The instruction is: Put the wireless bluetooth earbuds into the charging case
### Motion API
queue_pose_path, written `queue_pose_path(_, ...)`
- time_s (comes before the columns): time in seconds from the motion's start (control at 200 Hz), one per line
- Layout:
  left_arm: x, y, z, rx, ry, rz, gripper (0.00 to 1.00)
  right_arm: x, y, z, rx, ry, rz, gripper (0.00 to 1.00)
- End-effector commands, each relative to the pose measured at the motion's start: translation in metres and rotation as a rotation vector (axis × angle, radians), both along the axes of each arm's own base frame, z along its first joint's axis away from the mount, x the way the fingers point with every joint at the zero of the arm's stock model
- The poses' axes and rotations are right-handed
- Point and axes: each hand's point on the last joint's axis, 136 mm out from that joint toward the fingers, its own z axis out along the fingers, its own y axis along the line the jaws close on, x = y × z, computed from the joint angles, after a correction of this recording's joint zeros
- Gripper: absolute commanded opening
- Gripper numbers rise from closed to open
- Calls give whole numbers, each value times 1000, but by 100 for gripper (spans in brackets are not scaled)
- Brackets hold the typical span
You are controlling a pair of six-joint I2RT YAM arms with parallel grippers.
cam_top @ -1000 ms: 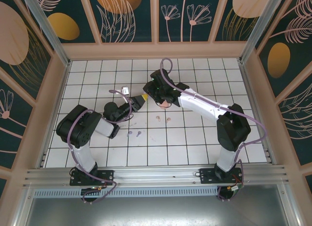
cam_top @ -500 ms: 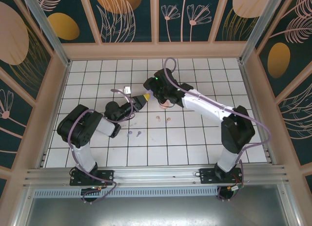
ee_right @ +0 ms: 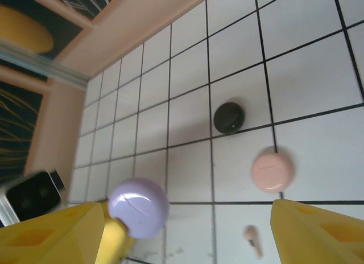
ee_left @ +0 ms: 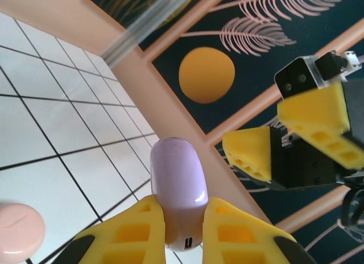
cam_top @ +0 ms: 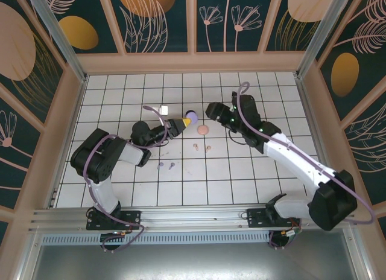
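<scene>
- Your left arm lies low and folded, reaching toward 2 o'clock. The left gripper (cam_top: 183, 122) is clamped on the lilac charging case (ee_left: 177, 190), whose long axis runs straight out past the fingertips.
- Lilac earbuds (cam_top: 172, 165) lie at its 6 o'clock; pink earbuds (cam_top: 195, 146) lie below the pink case (cam_top: 203, 130).
- Your right arm stretches toward 10 o'clock. The right gripper (cam_top: 211, 109) is spread wide, holding nothing.

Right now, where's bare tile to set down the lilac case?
Free: white tiles along the peach far wall and the near rows before the metal rail. Crowded: mid-table, where the round pale pink case, round black case, pink earbuds and lilac earbuds lie beside the left pincer holding the glossy lilac case.
</scene>
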Motion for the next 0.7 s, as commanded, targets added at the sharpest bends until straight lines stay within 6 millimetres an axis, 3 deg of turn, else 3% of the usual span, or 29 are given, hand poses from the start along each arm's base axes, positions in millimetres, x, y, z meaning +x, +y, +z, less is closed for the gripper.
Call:
queue_pose_path(0.0,-16,-10,21,2,-81,-110,0,-19,13,28,-50,-239,247,77)
queue_pose_path(0.19,-28,-15,30,20,-102,-189,0,-32,27,23,-51,-266,394,77)
queue_pose_path(0.355,-31,-15,30,50,-108,-199,0,-27,37,14,-41,-248,429,76)
queue_pose_path(0.395,-34,-14,42,43,-136,-198,0,-26,39,13,-40,-244,433,75)
queue_pose_path(0.696,-33,-14,44,49,-141,-201,0,-21,50,1,-42,-213,448,73)
